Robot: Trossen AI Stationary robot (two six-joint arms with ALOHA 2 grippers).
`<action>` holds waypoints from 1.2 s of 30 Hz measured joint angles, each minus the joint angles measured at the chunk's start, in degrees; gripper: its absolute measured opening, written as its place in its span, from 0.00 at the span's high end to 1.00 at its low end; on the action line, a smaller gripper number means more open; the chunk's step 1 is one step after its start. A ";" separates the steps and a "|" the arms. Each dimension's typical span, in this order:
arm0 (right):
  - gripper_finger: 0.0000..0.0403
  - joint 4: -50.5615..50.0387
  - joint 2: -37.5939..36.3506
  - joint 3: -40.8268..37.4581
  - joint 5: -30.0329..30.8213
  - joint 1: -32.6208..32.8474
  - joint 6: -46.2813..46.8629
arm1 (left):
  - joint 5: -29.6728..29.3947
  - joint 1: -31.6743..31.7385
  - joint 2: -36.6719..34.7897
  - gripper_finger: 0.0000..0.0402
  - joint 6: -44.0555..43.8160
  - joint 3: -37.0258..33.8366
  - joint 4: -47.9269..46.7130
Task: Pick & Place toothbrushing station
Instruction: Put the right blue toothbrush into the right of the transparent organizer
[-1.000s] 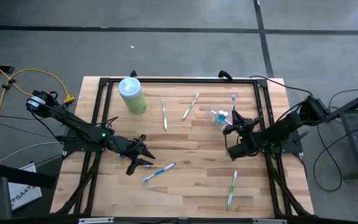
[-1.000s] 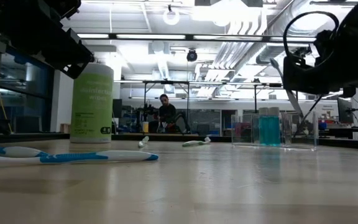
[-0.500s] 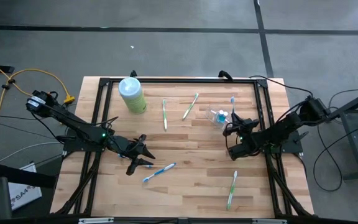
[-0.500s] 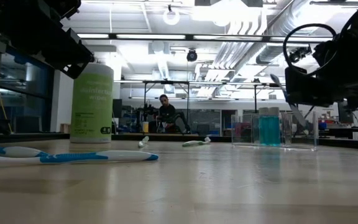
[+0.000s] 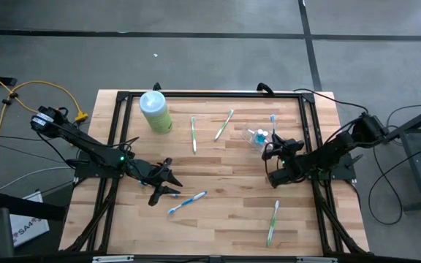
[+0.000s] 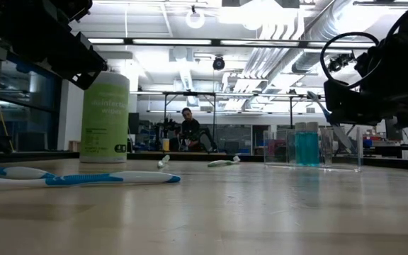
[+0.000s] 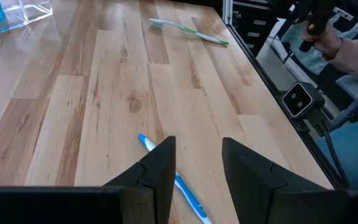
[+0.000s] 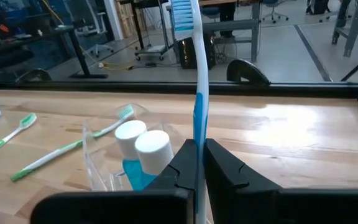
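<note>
While the right gripper (image 8: 199, 163) pinches a blue toothbrush (image 8: 190, 68) above the toothbrushing station (image 8: 114, 162), we risk toppling it; left gripper (image 7: 196, 163) idle, open

A: Where is room lying open for you on the table (image 5: 232, 168)?

B: The middle boards are lying bare between the two arms, so you are getting a wide lane there.

A: What is blocking you on the right?

B: The right tool (image 5: 272, 150) is sitting just beside the toothbrushing station (image 5: 258, 137), clamping an upright blue toothbrush (image 8: 194, 93) that is crowding the holder's open top.

A: And elsewhere?

B: The green bottle (image 5: 155, 112) is standing tall at the far left corner. Two green toothbrushes (image 5: 194, 134) are lying beside it, flat. Another blue toothbrush (image 7: 173, 180) is lying right under the left tool (image 5: 168, 183), whose fingers are standing apart.
</note>
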 joint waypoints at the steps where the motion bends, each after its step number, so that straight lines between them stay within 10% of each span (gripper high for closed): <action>1: 0.99 0.00 0.00 0.00 -0.41 -0.26 0.05 | -0.01 0.00 0.00 0.68 0.00 0.00 0.00; 36: 0.98 1.58 -0.02 0.04 -1.77 -0.54 0.03 | -0.01 0.01 0.00 0.68 -0.10 0.00 0.02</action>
